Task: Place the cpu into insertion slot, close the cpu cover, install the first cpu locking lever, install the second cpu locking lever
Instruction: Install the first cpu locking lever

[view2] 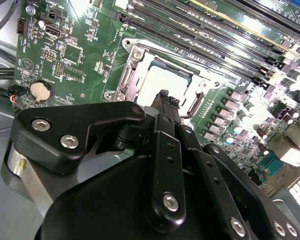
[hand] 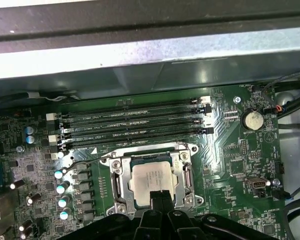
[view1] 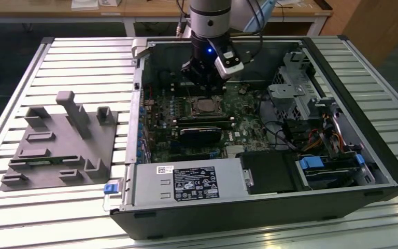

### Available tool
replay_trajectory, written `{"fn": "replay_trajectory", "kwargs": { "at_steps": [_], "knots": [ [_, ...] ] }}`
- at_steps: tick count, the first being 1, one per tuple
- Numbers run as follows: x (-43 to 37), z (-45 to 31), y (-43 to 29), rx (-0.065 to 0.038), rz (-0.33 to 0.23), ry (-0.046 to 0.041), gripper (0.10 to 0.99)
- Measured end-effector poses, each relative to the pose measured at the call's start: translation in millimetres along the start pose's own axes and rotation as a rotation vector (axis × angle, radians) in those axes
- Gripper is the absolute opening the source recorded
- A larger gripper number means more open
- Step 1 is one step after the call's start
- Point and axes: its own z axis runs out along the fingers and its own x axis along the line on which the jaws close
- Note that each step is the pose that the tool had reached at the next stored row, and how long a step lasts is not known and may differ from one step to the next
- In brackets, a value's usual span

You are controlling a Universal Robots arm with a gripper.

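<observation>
CPU (hand: 152, 181), a small flat square chip with a silvery-tan metal top, sat in the square dark silvery-rimmed insertion slot (hand: 119, 182), directly under the black gripper (hand: 161, 196). Fingers (hand: 156, 201) looked drawn together with nothing between them. The thin silvery cpu cover (hand: 150, 156) lay flat around the chip. Judged: lever stage, latching unclear. The next move calls for a tip on the thin wire locking lever (hand: 90, 161) beside the frame, not on the chip.

The gripper (view2: 166, 96), its black fingertips pressed together, is right over the cpu (view2: 157, 80), which lies inside the silvery cpu cover (view2: 127, 77) on the green board (view2: 80, 65)
</observation>
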Motion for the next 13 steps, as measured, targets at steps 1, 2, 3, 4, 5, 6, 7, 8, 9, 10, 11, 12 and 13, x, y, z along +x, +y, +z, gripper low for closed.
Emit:
{"fn": "replay_trajectory", "kwargs": {
  "at_steps": [1,2,3,4,5,6,7,8,9,10,11,12,13],
  "knots": [
    [0.4,-0.1,-0.1,0.000,0.000,0.0000,0.106],
    [0.9,-0.1,-0.1,0.000,0.000,0.0001,0.106],
    [1.8,-0.2,-0.3,0.000,0.000,0.0000,0.106],
    [2.9,-0.2,-0.4,0.000,0.000,0.0000,0.106],
    [4.2,-0.3,-0.6,0.000,0.000,0.0000,0.106],
    [6.1,-0.4,-0.9,0.000,0.000,0.0000,0.106],
    [8.5,-0.6,-1.2,0.000,0.000,0.0001,0.106],
    [11.3,-0.8,-1.6,0.000,0.000,0.0000,0.106],
    [14.3,-0.9,-2.0,0.000,0.000,0.0000,0.106],
    [17.2,-1.1,-2.5,0.000,0.000,0.0000,0.106],
    [20.0,-1.3,-2.9,0.000,0.000,0.0000,0.106],
    [22.9,-1.5,-3.3,0.000,0.000,0.0000,0.106],
    [25.6,-1.7,-3.7,0.000,0.000,0.0000,0.106]
  ]
}}
